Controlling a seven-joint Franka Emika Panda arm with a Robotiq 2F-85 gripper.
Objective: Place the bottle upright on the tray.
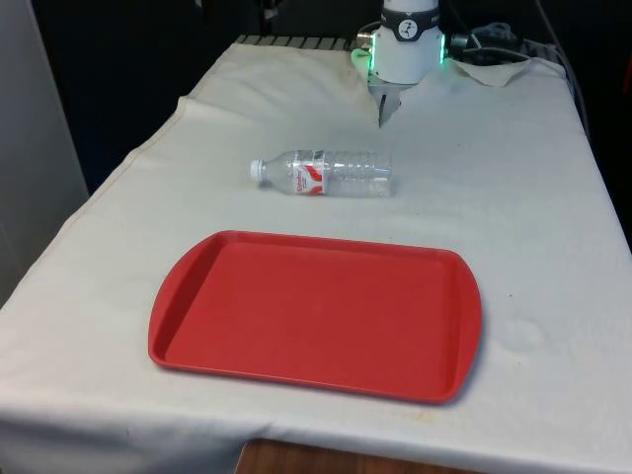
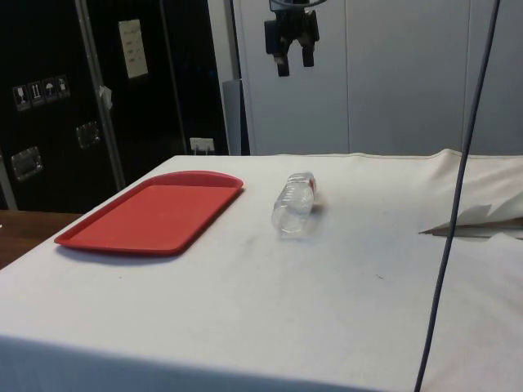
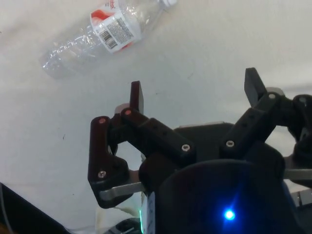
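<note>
A clear plastic bottle (image 1: 326,174) with a white cap and a red-and-white label lies on its side on the white cloth, cap towards the front view's left. It is empty and rests just beyond the red tray (image 1: 316,314), which holds nothing. From the side the bottle (image 2: 293,203) lies to the right of the tray (image 2: 155,211). My gripper (image 2: 295,64) hangs high above the table, beyond the bottle, open with nothing between its fingers. In the wrist view the bottle (image 3: 102,33) lies well clear of the gripper (image 3: 195,90).
A crumpled white cloth or paper (image 1: 499,67) and cables lie at the far end by the robot base. A dark cable (image 2: 458,196) hangs across the side view's right. The table's front edge runs just past the tray.
</note>
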